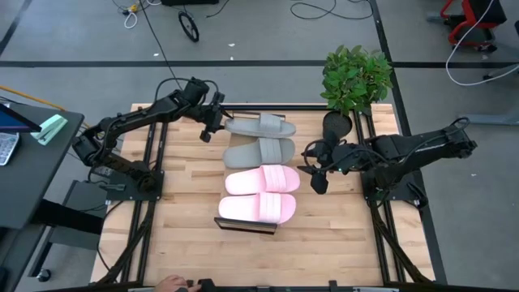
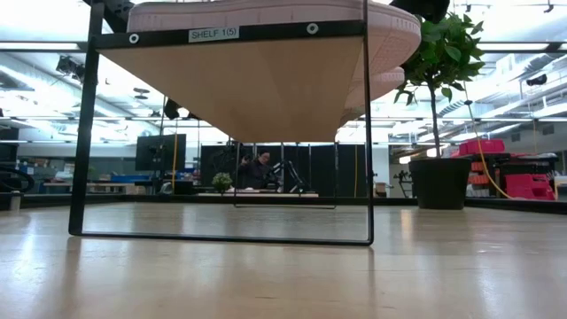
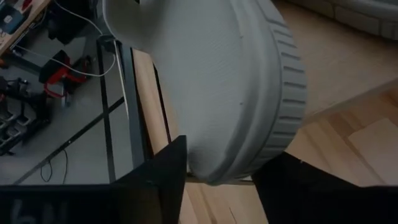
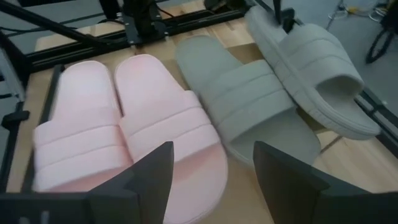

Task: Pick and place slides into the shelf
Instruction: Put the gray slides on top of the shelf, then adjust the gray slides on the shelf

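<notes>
Four slides lie side by side on the shelf (image 1: 243,227): two pale pink ones (image 1: 262,180) (image 1: 257,207) nearer, two grey ones (image 1: 259,152) (image 1: 261,126) farther. The farthest grey slide (image 4: 311,68) sits askew, its long edge overlapping its grey neighbour (image 4: 249,99). My left gripper (image 1: 217,122) is open at that slide's left end, which sits between its fingers (image 3: 227,152). My right gripper (image 1: 316,174) hangs open to the right of the slides, nothing between its fingers (image 4: 214,155). My left gripper has its fingers spread on either side of the farthest grey slide's left end (image 3: 217,168), coming slanting down from the table's left. I cannot tell whether either finger touches the slide. The slide lies on the shelf.
A potted plant (image 1: 355,77) stands at the table's far right corner, just behind my right arm. Black frame rails (image 1: 150,162) run along both table sides. The shelf's black frame (image 2: 221,34) fills the low view. A person's hand (image 1: 172,282) shows at the near edge.
</notes>
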Motion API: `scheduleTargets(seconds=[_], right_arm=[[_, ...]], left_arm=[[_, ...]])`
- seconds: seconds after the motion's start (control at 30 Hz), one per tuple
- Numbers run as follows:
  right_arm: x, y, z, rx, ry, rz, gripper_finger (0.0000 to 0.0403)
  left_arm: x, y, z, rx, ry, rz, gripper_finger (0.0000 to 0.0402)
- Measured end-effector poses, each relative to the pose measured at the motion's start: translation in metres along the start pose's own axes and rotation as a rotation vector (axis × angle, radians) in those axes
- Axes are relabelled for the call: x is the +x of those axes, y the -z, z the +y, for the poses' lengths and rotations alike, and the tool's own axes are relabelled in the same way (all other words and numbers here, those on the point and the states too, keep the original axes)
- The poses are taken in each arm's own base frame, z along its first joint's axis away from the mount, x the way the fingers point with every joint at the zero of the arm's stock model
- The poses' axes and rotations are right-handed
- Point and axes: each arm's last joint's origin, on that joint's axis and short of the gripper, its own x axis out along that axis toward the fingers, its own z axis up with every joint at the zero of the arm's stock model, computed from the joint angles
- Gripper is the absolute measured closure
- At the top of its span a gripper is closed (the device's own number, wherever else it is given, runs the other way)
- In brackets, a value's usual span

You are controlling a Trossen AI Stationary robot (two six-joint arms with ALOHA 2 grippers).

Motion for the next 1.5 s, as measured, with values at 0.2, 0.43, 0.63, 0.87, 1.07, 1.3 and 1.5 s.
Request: scheduleTargets(seconds=[0.2,0.43,0.63,0.87,1.07,1.3,1.5], right_arm=[[0.001,-0.001,-0.002,0.008,0.011,0.002,0.0176],[0.001,-0.001,-0.002,0.008,0.010,0.002,0.0176],[0.001,-0.001,-0.002,0.008,0.010,0.001,0.0176],[0.001,0.000,-0.002,0.006,0.012,0.005,0.0176],[0.001,0.000,-0.002,0.005,0.012,0.006,0.0176],[0.001,-0.001,-0.004,0.009,0.047,-0.009,0.0176],[0.004,0.001,-0.017,0.107,0.161,0.004,0.0176]], left_arm=[[0.000,0.000,0.000,-0.020,-0.001,-0.002,0.0199],[0.000,0.000,0.000,-0.049,-0.003,-0.001,0.0179],[-0.003,-0.002,0.000,-0.045,-0.023,0.019,0.0167],[-0.023,-0.012,0.002,-0.067,-0.091,0.028,0.0155],[-0.031,-0.013,-0.003,-0.104,-0.071,0.060,0.0150],[-0.034,-0.009,-0.004,-0.208,-0.095,0.144,0.0150],[-0.048,-0.017,-0.007,-0.248,-0.114,0.131,0.0158]])
